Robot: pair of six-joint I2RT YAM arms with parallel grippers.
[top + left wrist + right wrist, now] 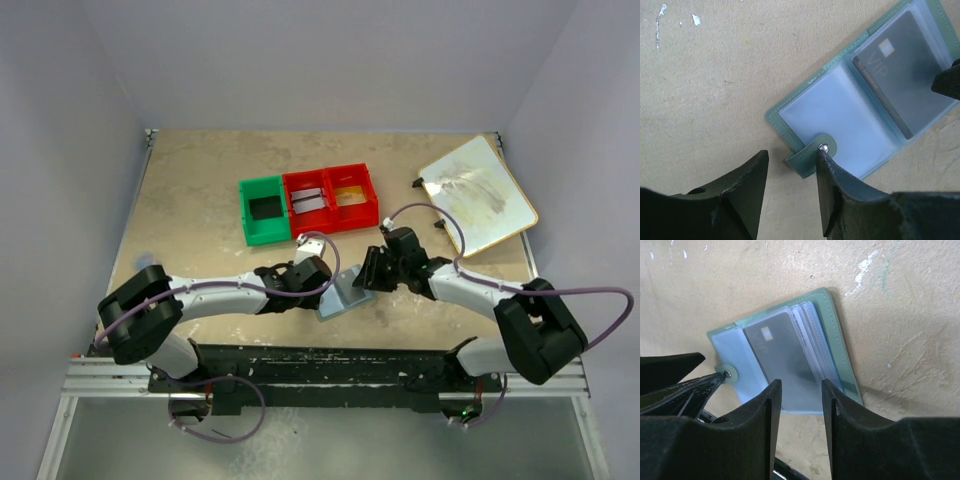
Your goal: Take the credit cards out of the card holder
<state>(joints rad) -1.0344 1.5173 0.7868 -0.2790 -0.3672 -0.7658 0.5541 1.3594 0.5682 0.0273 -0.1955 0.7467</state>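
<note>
Grey-green card holder (pixel 835 110) lies opened flat on the tan table (pixel 715 90), pale pockets facing up, between the two grippers and well short of the bins. Its long axis runs diagonally from the left gripper (pixel 790 165) toward the right gripper (pixel 801 385), so each arm faces one half. The empty pocket and the snap tab (pixel 810 159) are at the left arm's end. The dark credit card (pixel 902 75) marked "VIP" sits in the pocket at the right arm's end, so the right arm is the nearer one to it. More thin edges show stacked behind that card in the right wrist view, but I cannot tell whether they are cards or sleeves. Left jaws are about half spread and not clamped. The tab pokes into the gap, one fingertip (pixel 822 160) is against the snap button and the other is clear of it. Right jaws are also part spread with nothing between them, poised over the card half's outer edge; whether they touch it is not visible. Judgement: the left will pin or pinch the tab as an anchor while the right works the card out of its pocket.
</note>
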